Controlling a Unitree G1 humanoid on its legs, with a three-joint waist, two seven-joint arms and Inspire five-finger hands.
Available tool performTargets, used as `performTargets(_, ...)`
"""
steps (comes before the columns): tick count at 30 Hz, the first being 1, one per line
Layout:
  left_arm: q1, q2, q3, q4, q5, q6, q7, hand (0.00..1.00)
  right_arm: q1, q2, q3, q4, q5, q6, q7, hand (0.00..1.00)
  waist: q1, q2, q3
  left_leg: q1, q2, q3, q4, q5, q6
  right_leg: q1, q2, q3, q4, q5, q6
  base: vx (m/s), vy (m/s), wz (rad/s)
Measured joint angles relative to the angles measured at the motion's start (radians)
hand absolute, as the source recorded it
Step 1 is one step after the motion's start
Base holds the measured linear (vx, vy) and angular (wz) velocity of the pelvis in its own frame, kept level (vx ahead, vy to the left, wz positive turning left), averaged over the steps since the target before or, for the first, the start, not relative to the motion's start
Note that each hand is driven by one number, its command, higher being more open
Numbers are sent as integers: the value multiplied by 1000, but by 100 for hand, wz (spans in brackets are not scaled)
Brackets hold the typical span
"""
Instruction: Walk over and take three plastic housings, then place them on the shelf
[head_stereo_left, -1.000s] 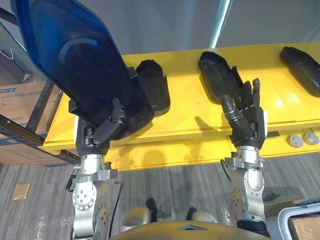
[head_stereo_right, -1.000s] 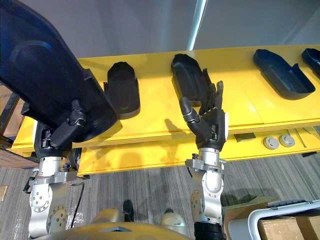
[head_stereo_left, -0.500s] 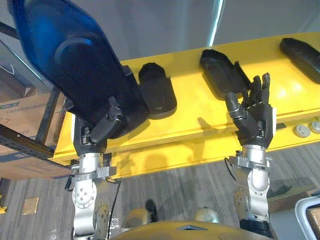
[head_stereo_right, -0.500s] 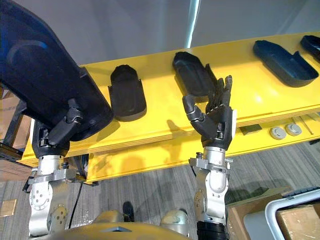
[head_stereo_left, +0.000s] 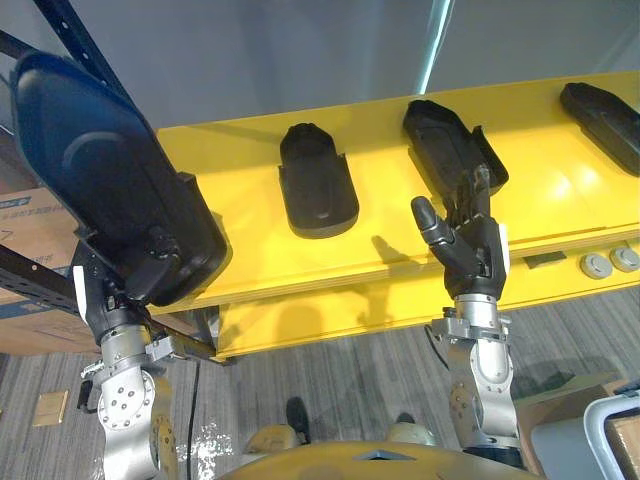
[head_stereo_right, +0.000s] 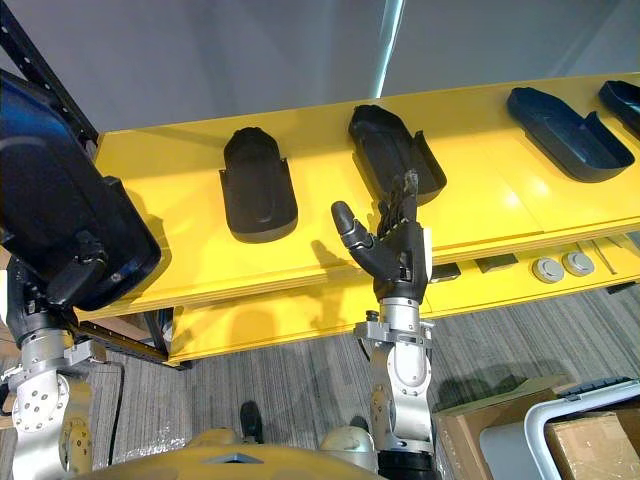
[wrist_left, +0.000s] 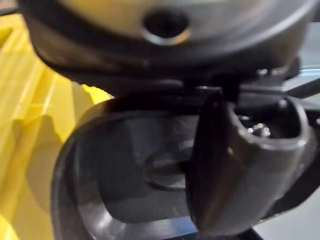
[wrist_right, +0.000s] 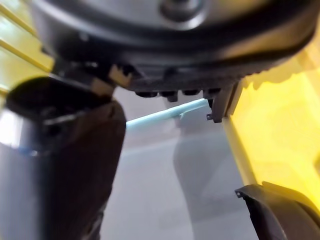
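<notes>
plastic housing (head_stereo_left: 100, 170), large and black, is gripped at its lower end by the left robot hand (head_stereo_left: 140, 290), whose thumb curls over the rim. it stands raised over the left end of the yellow desk (head_stereo_left: 390, 245). the right robot hand (head_stereo_left: 472, 255) is held up before the desk's front edge, fingers straight, holding nothing. four more black housings lie on the desk: a second housing (head_stereo_left: 317, 180) near the middle, a third housing (head_stereo_left: 452, 150) just past the right robot hand, and a fourth and a fifth housing (head_stereo_left: 602, 112) at the right end.
</notes>
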Motion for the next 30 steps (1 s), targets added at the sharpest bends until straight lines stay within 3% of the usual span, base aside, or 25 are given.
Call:
performTargets(5,-22,73,48,72,4,60,-32,0,3,-42,-23,2,2,38,37,100,-1,22,-10,-16,16,5,4,20,-3,-16,15,0,-6,2,4,-4,-12,-1)
performTargets(18,-220,237,106,414,-16,76,-162,0,21,-101,6,2,3,38,77,100,-8,62,-31,-5,39,33,0,25,-13,-24,37,28,-6,10,-6,-24,2,-7)
performTargets(26,-314,332,155,660,-168,138,-312,0,21,-149,46,2,9,38,105,100,-24,79,-38,12,44,47,0,19,-23,-17,40,43,-4,12,-4,-18,11,-5)
performTargets(27,-320,335,162,671,-169,146,-326,100,21,-149,47,2,9,38,106,100,-24,79,-38,13,44,49,0,19,-23,-16,40,44,-4,12,-4,-14,23,-6)
performTargets(30,-332,353,173,721,-201,161,-374,100,21,-151,55,2,9,38,106,100,-26,84,-36,17,44,53,0,17,-25,-14,39,48,-3,12,-4,-4,14,-4)
